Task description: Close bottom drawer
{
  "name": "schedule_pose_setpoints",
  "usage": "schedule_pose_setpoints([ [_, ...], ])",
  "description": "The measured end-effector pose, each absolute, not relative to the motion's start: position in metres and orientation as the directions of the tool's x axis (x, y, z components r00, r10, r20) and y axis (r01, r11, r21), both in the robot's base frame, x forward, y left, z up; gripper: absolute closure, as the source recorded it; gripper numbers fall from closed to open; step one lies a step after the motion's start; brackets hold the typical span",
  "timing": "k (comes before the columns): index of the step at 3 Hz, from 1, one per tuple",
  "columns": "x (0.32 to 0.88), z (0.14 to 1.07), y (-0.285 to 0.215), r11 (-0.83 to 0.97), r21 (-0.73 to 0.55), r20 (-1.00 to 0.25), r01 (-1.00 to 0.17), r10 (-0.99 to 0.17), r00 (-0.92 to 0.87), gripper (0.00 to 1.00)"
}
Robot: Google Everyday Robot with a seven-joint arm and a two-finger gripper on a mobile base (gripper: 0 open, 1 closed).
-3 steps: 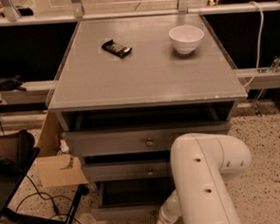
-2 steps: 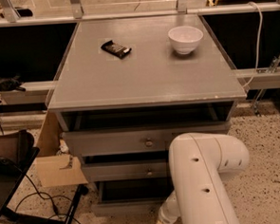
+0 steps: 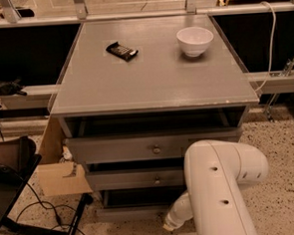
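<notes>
Camera view has the bulky white robot arm nearest me, bending down with its gripper low at the front of the plain grey bottom drawer. I cannot tell whether it is open or closed. The drawer, just left of the gripper, stands pulled out with its dark inside showing, so the closing looks barely begun. Above the gripper, the middle grey drawer and the wider top drawer are ajar too. Farther up, the grey table carries a dark wrapped bar and a white bowl. Since a second ago the arm has edged slightly right, and the drawer has slid in a little.
</notes>
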State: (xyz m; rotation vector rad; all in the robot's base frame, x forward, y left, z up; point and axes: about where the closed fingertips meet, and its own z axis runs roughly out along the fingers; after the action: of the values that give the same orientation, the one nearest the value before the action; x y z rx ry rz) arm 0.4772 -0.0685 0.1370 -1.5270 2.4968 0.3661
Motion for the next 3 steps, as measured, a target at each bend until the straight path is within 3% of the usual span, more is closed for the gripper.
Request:
schedule_pose_setpoints([
  [3, 0.529, 0.15, -0.073, 0.497, 0.088, -0.332, -0.863, -0.802, -0.496, 1.0],
])
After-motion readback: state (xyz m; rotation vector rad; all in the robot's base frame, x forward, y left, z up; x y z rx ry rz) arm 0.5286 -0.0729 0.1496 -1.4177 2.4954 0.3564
